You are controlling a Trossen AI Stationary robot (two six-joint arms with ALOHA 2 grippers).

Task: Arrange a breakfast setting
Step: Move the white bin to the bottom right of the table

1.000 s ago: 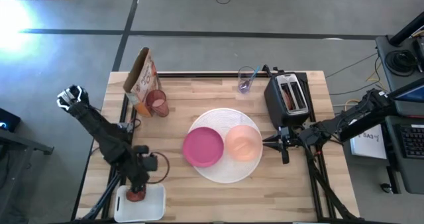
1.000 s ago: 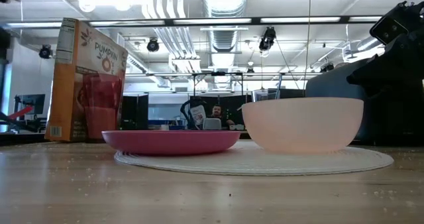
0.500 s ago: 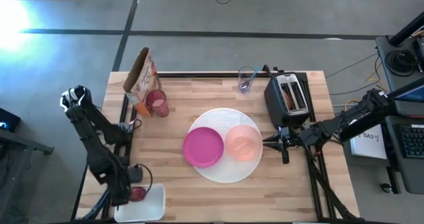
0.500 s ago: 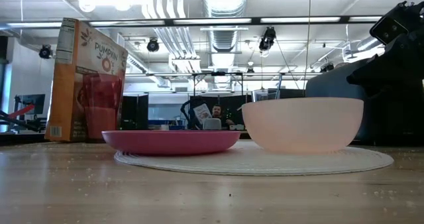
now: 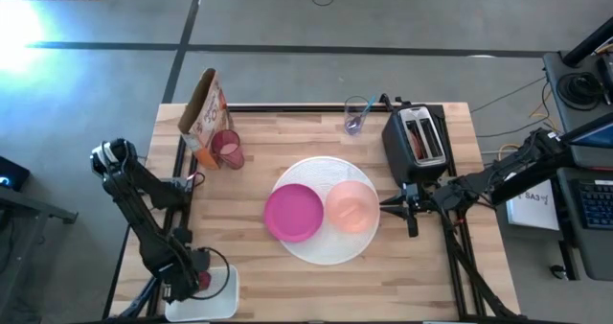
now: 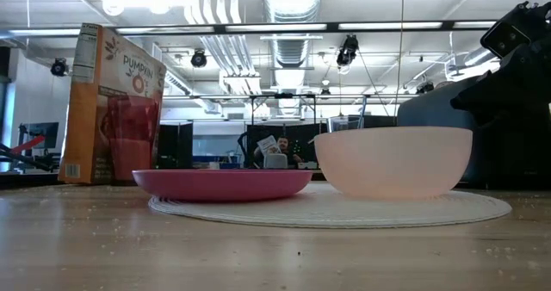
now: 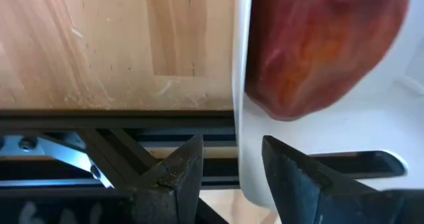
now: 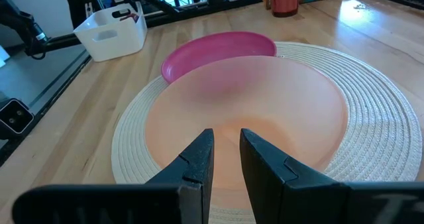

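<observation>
Resting on the table (image 5: 259,266) is one large white placemat (image 5: 311,247), and on it sit one magenta plate (image 5: 293,212) and one peach bowl (image 5: 351,207), side by side and just touching. One pink cup (image 5: 227,150) stands near the table's far left corner, just beside one cereal box (image 5: 203,113). One clear cup (image 5: 358,115) with a teal-handled spoon (image 5: 365,112) in it stands at the far edge, next to one black toaster (image 5: 416,142) with two slots.

The left end effector (image 5: 188,284) sits at the near left corner, at the edge of one white tub (image 5: 220,295); its fingers (image 7: 179,171) stand spread astride the tub's wall, and one red-orange rounded object (image 7: 318,45) lies in the tub just ahead of them. The right end effector (image 5: 383,207) hovers just beside the peach bowl's rim, its fingers (image 8: 199,161) narrowly parted and pinching nothing.

In the low view, one person (image 6: 280,149) shows far off in the room.
</observation>
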